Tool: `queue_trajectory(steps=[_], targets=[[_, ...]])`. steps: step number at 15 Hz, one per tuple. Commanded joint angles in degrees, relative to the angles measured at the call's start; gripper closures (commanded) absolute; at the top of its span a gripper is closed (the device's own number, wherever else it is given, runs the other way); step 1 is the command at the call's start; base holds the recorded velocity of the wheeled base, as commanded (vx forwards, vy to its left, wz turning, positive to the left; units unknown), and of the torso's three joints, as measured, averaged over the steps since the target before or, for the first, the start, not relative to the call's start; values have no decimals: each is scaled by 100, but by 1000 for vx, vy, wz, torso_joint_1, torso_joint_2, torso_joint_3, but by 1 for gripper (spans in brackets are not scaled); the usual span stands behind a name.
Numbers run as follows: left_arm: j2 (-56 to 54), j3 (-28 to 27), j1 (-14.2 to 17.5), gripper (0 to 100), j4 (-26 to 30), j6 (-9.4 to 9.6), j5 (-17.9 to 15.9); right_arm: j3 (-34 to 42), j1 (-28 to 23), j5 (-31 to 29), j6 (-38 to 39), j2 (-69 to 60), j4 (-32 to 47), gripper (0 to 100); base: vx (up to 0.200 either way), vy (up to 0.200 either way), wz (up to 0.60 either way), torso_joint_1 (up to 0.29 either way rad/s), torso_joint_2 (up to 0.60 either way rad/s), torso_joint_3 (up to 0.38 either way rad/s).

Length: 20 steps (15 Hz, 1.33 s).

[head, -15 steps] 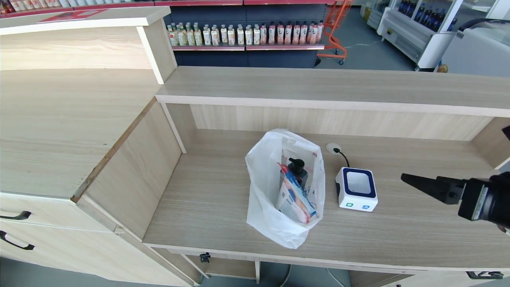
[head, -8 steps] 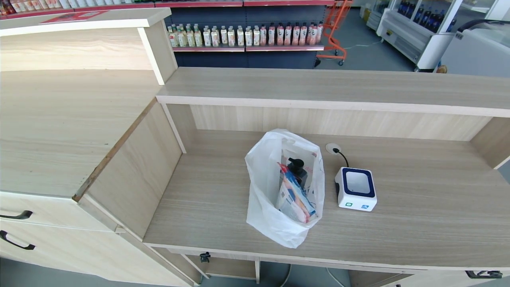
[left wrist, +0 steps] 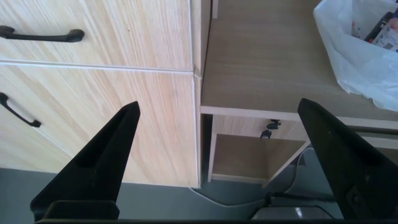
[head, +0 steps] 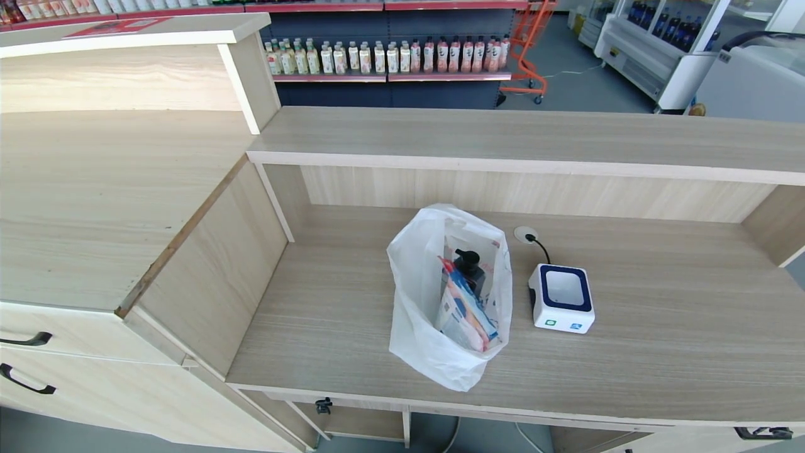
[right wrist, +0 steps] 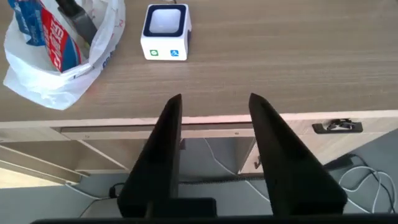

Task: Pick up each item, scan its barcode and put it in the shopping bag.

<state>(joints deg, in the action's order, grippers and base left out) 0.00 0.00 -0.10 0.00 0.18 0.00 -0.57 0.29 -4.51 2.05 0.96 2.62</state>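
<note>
Arms sit out in front of the counter (head: 660,340), near its front edge.

Your left gripper (left wrist: 219,107) is by the left end of that edge. It is close to the drawers (left wrist: 93,50) with the black handles. Its two fingers are spread very wide. Nothing is between them, and they touch nothing.

Your right gripper (right wrist: 216,98) is by the front edge too, more to the right. It points in over the counter toward the back. Its fingers are apart as well, but the gap is smaller than on the left one. It holds nothing and touches nothing.

You can see the shopping bag (head: 440,340) standing open on the counter, about halfway along and close to the front edge. It is thin white plastic. Two things are inside it. A bottle with a black pump top (head: 468,261) stands at the back of the bag. A blue and red packet (head: 468,311) leans in front of the bottle.

You can see the scanner (head: 561,297) just beside the bag, on its right side. It is a small white box with a dark blue frame on top. A black cable (head: 539,246) runs from its back to a round hole in the counter, nearer the back wall.
</note>
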Motion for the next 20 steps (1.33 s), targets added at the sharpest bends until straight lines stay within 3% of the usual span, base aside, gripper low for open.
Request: queue_trajectory(steps=[1, 7, 20], targets=[[9, 0, 1, 0, 0, -1, 0, 5, -20, -6, 41, -96, 46, 100, 0, 0, 0, 0, 0, 0], [9, 0, 1, 0, 0, -45, 9, 5, -20, -6, 41, -96, 46, 100, 0, 0, 0, 0, 0, 0], [0, 0, 1, 0, 0, 87, 0, 5, -20, -6, 41, -96, 46, 100, 0, -200, 0, 2, 1, 2]])
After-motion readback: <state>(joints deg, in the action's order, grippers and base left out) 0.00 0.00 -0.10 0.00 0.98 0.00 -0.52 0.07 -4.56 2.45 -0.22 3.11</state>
